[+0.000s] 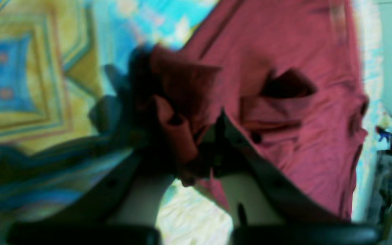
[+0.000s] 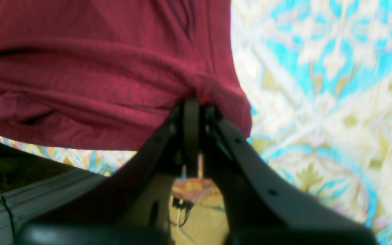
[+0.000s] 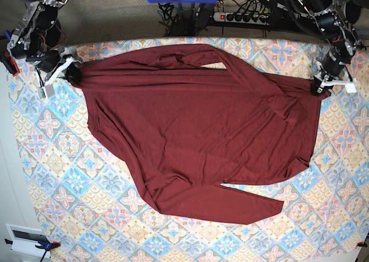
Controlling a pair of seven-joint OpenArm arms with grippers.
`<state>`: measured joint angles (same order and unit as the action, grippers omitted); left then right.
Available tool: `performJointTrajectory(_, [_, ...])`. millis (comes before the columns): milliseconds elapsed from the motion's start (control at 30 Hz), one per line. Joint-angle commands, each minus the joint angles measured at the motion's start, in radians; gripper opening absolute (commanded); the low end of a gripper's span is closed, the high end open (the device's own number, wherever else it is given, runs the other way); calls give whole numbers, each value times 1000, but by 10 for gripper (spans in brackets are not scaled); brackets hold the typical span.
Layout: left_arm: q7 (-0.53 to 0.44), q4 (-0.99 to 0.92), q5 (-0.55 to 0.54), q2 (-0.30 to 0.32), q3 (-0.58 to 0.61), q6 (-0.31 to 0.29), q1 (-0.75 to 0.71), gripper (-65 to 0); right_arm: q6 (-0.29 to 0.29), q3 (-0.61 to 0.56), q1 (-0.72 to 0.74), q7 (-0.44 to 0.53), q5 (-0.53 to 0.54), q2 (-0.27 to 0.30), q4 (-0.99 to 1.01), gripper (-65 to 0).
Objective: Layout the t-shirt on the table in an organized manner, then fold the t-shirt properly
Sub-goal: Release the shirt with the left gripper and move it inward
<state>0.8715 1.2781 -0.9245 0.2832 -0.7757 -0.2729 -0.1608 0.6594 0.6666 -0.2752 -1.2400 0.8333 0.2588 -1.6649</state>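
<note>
The dark maroon t-shirt (image 3: 196, 129) lies spread across the table (image 3: 69, 187), stretched between both arms along the far edge, one sleeve trailing toward the front (image 3: 230, 204). My left gripper (image 3: 317, 86), on the base view's right, is shut on a bunched corner of the t-shirt (image 1: 182, 112). My right gripper (image 3: 72, 73), on the base view's left, is shut on the opposite edge of the t-shirt (image 2: 196, 92). In the right wrist view the fabric hangs taut from the closed fingers (image 2: 191, 129).
Cables and a power strip (image 3: 242, 17) lie behind the table's far edge. A white device (image 3: 26, 236) sits off the table's front left corner. The patterned cloth shows bare along the front and left.
</note>
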Motion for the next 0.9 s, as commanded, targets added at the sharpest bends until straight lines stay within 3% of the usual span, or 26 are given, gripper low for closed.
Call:
performJointTrajectory(0, [-1,18,3,26,17,-2,-13,-650,4,6,9,24,13,21,-11,-650])
performJointTrajectory(100, [116,70,0,90,89,-2,-47,-620,4,6,7,24,13,21,-10,-650])
performJointTrajectory(167, [173,123,-14,100,100,-1,-75,-576,4,6,7,24,13,21,-10,-650])
performJointTrajectory(367, [185,292,-98,135,23,-1,-213,-439,4,6,7,24,13,21,-10,-650])
performJointTrajectory(667, [180,380,-219,141,-61,-1,-305,-431,4,6,7,24,13,21,-10,-650])
performJointTrajectory(867, [199,351,-166,80,-44,-1,-101,-430,4,6,3,24,13,21,-11,-650])
